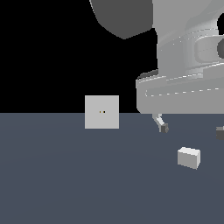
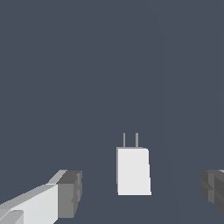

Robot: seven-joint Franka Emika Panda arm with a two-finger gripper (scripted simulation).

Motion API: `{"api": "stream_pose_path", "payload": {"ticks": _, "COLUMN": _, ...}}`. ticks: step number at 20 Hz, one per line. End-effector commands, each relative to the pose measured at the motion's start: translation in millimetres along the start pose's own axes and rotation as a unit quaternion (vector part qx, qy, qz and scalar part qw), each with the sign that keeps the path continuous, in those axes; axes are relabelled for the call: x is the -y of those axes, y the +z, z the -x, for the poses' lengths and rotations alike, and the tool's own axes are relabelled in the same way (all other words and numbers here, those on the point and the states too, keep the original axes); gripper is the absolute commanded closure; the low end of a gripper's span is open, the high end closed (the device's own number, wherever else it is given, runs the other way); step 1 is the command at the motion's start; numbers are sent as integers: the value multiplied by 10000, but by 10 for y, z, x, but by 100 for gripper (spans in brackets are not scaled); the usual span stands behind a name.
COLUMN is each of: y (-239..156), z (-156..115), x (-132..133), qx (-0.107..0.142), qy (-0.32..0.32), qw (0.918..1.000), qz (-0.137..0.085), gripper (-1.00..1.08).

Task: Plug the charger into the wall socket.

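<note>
The gripper (image 1: 191,130) is hanging wide apart above the charger (image 1: 188,157), holding nothing. The wall socket (image 1: 101,112) is standing well off toward the exterior view's left.

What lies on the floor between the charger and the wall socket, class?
Nothing: in the exterior view the stretch of dark floor between the charger and the wall socket is bare.

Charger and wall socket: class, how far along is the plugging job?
Done: nothing yet; the charger lies on the floor, apart from the wall socket. In hand: the open gripper hovers above the charger, one finger on each side. Left: grasp, carry, insert the prongs.
</note>
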State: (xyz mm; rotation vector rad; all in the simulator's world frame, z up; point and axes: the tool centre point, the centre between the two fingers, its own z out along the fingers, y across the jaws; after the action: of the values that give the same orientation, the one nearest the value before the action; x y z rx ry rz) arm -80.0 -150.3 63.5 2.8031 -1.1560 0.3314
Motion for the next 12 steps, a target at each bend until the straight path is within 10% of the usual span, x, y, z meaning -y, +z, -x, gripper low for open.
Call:
{"api": "stream_pose_path", "payload": {"ticks": 1, "y": 13, "z": 3, "x": -10, "qx": -14, "qy": 41, "qw": 10000, "qz": 1, "gripper": -92}}
{"api": "stream_pose_path", "payload": {"ticks": 12, "y": 191, "z": 54, "x": -10, "qx": -5, "qy": 35, "qw": 10000, "qz": -1, "gripper": -92}}
